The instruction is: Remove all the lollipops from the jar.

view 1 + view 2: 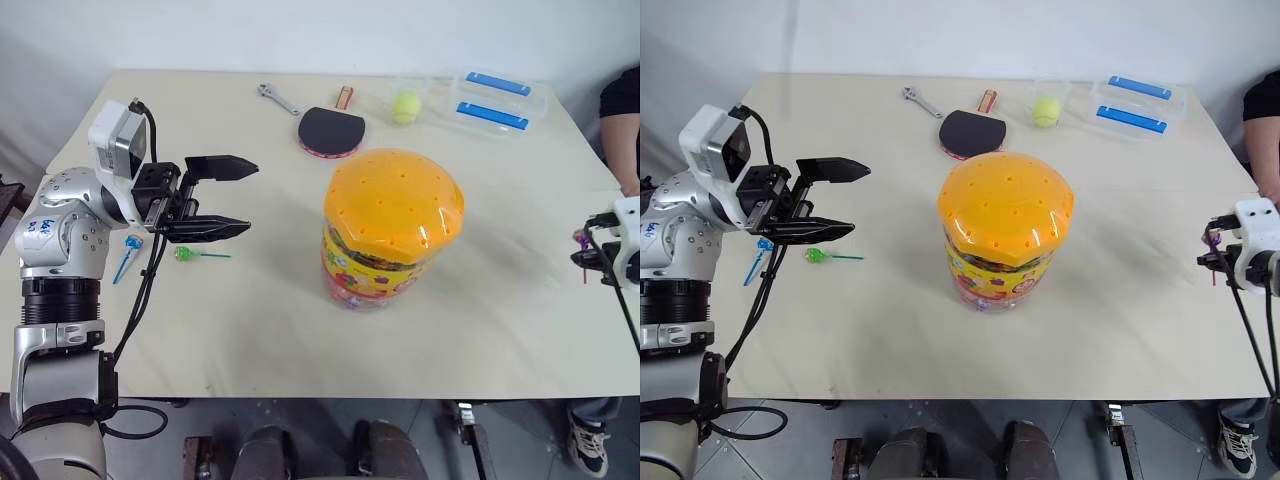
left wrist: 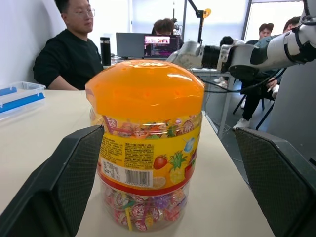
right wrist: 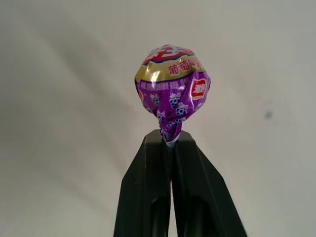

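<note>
The jar (image 1: 393,225), a clear tub with a yellow-red label and a domed orange lid, stands upright mid-table with many wrapped candies inside. My left gripper (image 1: 250,198) hovers open to its left, fingers aimed at the jar (image 2: 145,143) and apart from it. A blue lollipop (image 1: 131,243) and a green lollipop (image 1: 185,254) lie on the table below that gripper. At the table's right edge my right gripper (image 1: 582,247) is shut on the stick of a purple lollipop (image 3: 172,89), whose head sticks out past the fingertips above the tabletop.
At the back of the table lie a wrench (image 1: 277,97), a black table-tennis paddle (image 1: 330,130), a yellow-green ball (image 1: 405,107) and clear boxes with blue strips (image 1: 497,100). A person (image 1: 625,120) sits at the far right edge.
</note>
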You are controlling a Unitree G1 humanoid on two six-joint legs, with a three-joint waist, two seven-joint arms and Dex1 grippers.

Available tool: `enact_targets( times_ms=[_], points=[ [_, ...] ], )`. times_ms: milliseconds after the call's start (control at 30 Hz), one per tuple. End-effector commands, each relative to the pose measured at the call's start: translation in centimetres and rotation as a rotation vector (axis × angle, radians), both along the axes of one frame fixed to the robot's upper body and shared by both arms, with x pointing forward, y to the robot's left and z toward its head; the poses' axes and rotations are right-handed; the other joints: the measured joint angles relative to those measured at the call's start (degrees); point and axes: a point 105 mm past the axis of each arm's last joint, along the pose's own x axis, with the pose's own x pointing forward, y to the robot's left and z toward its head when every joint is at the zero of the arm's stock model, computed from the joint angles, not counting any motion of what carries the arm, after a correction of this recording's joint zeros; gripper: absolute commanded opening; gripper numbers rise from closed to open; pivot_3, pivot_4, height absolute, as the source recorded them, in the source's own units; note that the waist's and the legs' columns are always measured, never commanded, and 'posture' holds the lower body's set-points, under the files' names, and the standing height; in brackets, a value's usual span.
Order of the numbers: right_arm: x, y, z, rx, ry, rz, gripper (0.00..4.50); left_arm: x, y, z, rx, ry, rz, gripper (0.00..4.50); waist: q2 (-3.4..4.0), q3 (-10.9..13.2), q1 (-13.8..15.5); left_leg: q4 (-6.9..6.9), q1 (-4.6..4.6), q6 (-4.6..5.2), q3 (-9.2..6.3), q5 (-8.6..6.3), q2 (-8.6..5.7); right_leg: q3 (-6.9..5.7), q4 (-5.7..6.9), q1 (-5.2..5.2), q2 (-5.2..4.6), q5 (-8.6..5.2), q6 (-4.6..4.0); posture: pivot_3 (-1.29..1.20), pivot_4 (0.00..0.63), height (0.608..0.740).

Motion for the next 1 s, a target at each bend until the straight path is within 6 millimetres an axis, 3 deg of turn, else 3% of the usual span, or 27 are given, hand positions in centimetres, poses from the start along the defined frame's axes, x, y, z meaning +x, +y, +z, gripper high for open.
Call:
enact_targets(
  times_ms=[33,333,533,667,767,867,1000],
  points=[
    [0.1,-0.1,1.9,-0.032,-0.058,0.033,1.36,-0.8,0.5,1.0,-0.011,-0.041,0.007,4.5,0.06,0.0,0.2,0.0,0.0,0.0,0.0,0.0,-0.01,0.0,0.0,0.0,-0.01,0.0,0.0,0.0,0.15,0.74],
    [-2.0,3.3,6.5,-0.002,-0.233,0.225,4.45,0.9,0.9,0.1,0.024,0.013,0.153,4.5,0.06,0.0,0.9,0.16,-0.03,0.0,-0.09,0.0,-0.03,-0.01,0.18,0.01,-0.05,0.0,0.0,0.0,0.15,0.74],
    [-6.1,8.3,8.6,0.069,-0.368,0.521,4.45,2.4,1.4,-1.3,0.031,0.084,0.268,4.5,0.06,0.0,1.7,0.21,-0.01,0.0,-0.07,0.0,-0.03,-0.01,0.24,0.02,-0.04,0.0,0.0,0.0,0.15,0.74],
    [-8.9,12.6,9.6,0.118,-0.523,0.817,4.45,2.6,1.4,-1.3,-0.038,0.077,0.277,4.5,0.06,0.0,2.1,0.36,0.0,0.0,-0.09,-0.01,-0.03,0.0,0.25,0.1,-0.04,0.0,0.0,0.0,0.15,0.74],
    [-10.5,14.4,6.2,0.107,-0.396,1.002,4.45,2.3,1.7,-2.4,-0.033,0.1,0.296,4.5,0.05,0.0,2.3,0.39,0.0,0.03,-0.11,-0.02,-0.04,0.0,0.23,0.14,-0.04,0.0,0.0,0.0,0.15,0.74],
    [-11.1,14.7,3.1,0.097,-0.3,1.076,4.45,1.8,1.9,-3.3,-0.055,0.132,0.306,4.5,0.02,0.0,2.2,0.39,0.02,0.04,-0.13,-0.03,-0.05,-0.01,0.23,0.18,-0.04,0.0,0.0,0.0,0.15,0.74],
    [-10.0,14.5,1.4,0.119,-0.329,1.045,4.45,0.5,2.6,-4.5,-0.06,0.162,0.336,4.5,0.03,0.0,2.0,0.43,0.04,0.04,-0.12,-0.03,-0.03,0.01,0.25,0.18,-0.04,0.0,0.0,0.0,0.15,0.74]
  ],
)
